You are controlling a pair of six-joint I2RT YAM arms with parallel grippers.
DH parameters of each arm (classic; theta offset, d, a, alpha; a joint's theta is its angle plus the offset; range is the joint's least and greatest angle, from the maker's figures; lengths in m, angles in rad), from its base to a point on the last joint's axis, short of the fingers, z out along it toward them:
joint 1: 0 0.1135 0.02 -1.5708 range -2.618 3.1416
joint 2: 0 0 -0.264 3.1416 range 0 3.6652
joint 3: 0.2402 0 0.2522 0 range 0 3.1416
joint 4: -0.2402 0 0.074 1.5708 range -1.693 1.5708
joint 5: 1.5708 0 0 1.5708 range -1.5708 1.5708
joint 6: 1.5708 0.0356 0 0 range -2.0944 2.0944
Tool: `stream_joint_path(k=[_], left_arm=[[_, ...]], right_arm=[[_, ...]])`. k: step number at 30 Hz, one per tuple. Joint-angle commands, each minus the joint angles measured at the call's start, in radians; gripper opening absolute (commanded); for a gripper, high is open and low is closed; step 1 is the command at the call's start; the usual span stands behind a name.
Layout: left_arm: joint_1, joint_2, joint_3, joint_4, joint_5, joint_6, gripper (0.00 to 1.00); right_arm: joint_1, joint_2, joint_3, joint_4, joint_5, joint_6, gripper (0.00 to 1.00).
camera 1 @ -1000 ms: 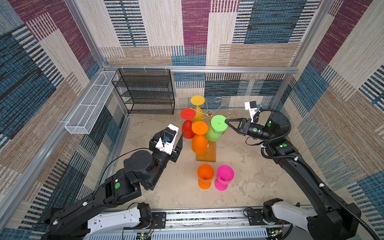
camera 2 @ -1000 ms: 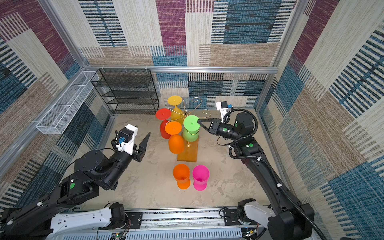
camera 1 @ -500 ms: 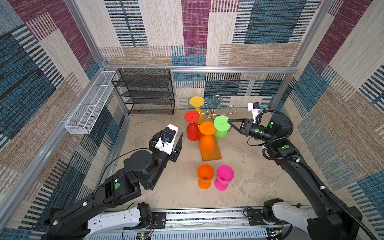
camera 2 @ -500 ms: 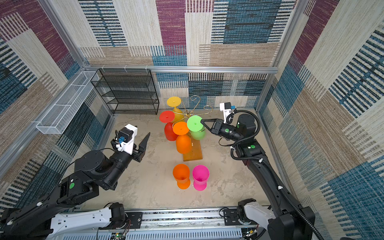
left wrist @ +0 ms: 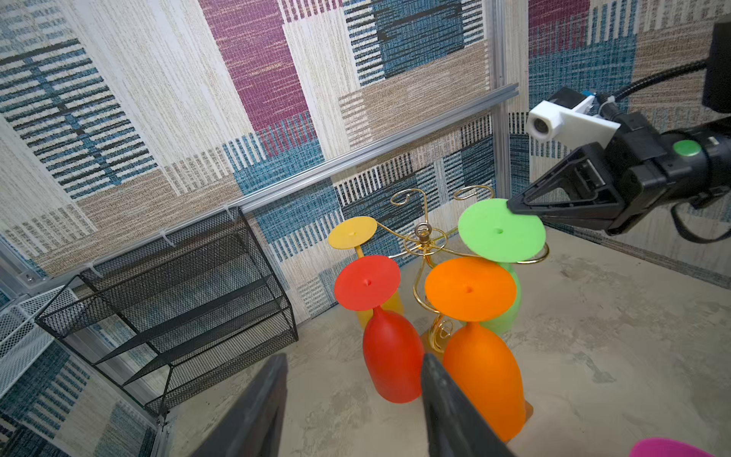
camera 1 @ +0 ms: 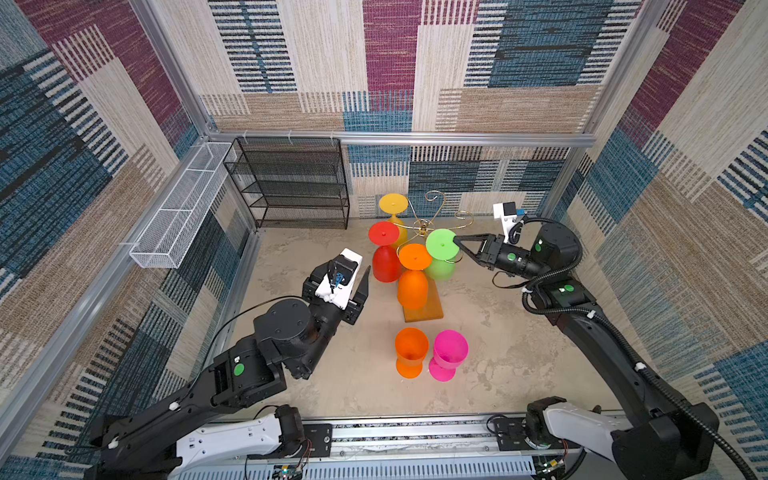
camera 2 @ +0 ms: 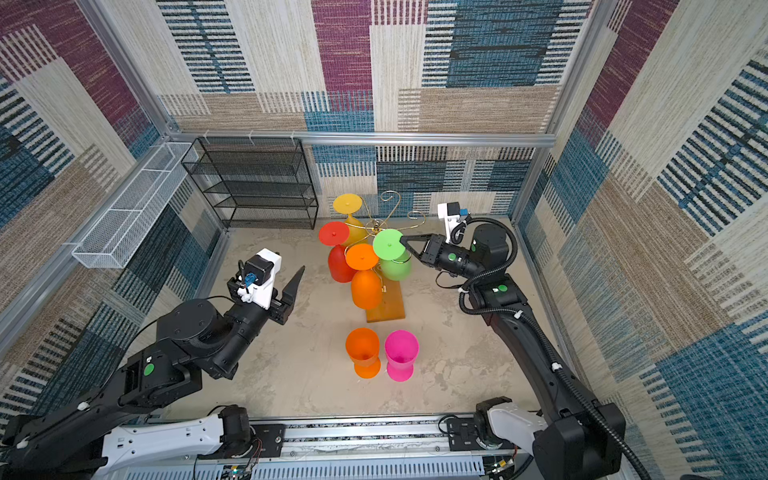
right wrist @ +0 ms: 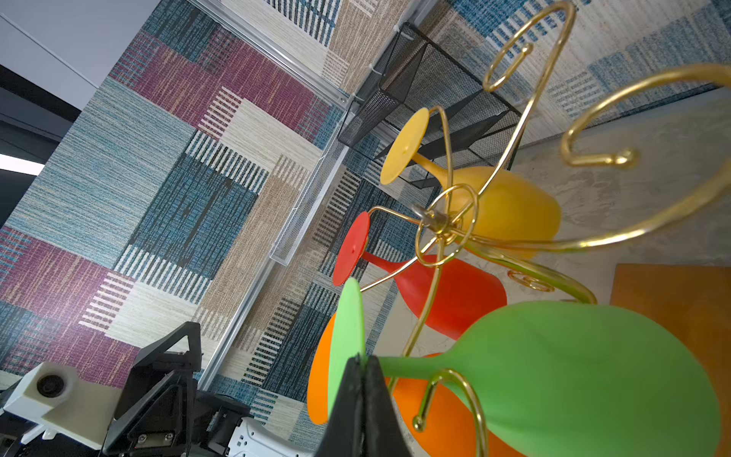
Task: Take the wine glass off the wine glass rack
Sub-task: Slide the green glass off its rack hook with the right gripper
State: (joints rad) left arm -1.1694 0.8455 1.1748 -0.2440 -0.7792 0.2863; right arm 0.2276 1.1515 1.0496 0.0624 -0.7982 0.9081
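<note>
The wine glass rack [camera 1: 423, 225] is a gold wire tree on a brown wooden base [camera 1: 424, 311], seen in both top views [camera 2: 376, 226]. A green wine glass [camera 1: 441, 244] hangs upside down on its right arm, its stem beside the arm's curled tip [right wrist: 447, 376]. My right gripper [camera 1: 456, 241] is shut on the rim of the green glass's foot [right wrist: 348, 328], as the left wrist view also shows [left wrist: 514, 207]. My left gripper [left wrist: 352, 360] stands open and empty, left of the rack near the red glass [left wrist: 391, 356].
Red [camera 1: 384, 257], orange [camera 1: 412, 282] and yellow [camera 1: 393, 208] glasses also hang on the rack. An orange glass [camera 1: 410, 351] and a pink glass [camera 1: 449, 353] stand upright on the floor in front. A black mesh shelf [camera 1: 291, 183] and white mesh basket [camera 1: 178, 208] line the back left.
The green glass's foot, held by my right gripper, has shifted slightly right, and the rack with its other glasses has shifted right with it. The left arm has moved slightly right.
</note>
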Motion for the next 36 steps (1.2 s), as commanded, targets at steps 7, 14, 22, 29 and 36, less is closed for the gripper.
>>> stream_joint_path(k=[7, 14, 22, 29, 36], left_arm=[[0.004, 0.0, 0.008, 0.003, 0.005, -0.025, 0.57], [0.008, 0.0, 0.001, 0.002, 0.008, -0.031, 0.56], [0.012, -0.003, 0.0, -0.008, 0.012, -0.04, 0.57], [0.015, -0.006, -0.003, -0.012, 0.017, -0.045, 0.57], [0.017, -0.011, -0.006, -0.017, 0.017, -0.048, 0.57]], right_arm=[[0.001, -0.009, 0.033, 0.018, 0.062, 0.03, 0.0], [0.0, -0.012, 0.063, -0.046, 0.088, 0.026, 0.0], [0.0, -0.016, 0.056, -0.088, 0.126, 0.027, 0.0], [0.001, -0.035, 0.046, -0.091, 0.164, 0.041, 0.0], [0.001, -0.046, 0.048, -0.106, 0.175, 0.04, 0.0]])
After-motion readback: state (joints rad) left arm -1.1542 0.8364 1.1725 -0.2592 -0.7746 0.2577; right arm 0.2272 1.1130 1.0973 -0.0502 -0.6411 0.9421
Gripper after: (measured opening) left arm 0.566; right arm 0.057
